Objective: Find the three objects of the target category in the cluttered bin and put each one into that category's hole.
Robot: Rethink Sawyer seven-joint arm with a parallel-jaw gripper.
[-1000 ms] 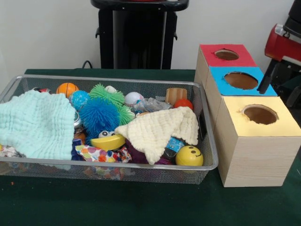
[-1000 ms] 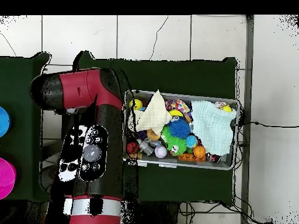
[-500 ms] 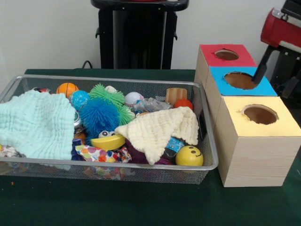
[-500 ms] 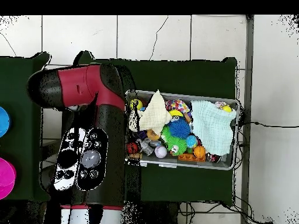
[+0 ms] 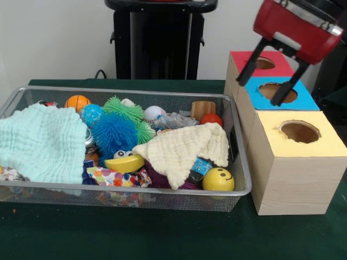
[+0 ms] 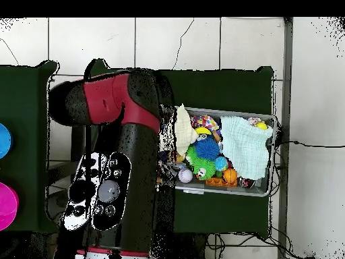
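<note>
The gripper [image 5: 265,85] is hanging empty with fingers spread wide above the blue box [image 5: 303,101] (its hole facing up), beside the wire bin [image 5: 241,162] lying lengthwise left-to-right.

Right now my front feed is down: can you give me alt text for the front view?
The red gripper hangs open and empty above the blue-topped box, between the red-topped box and yellow-topped box. Beside them, a wire bin holds balls, spiky toys and two cloths.
</note>
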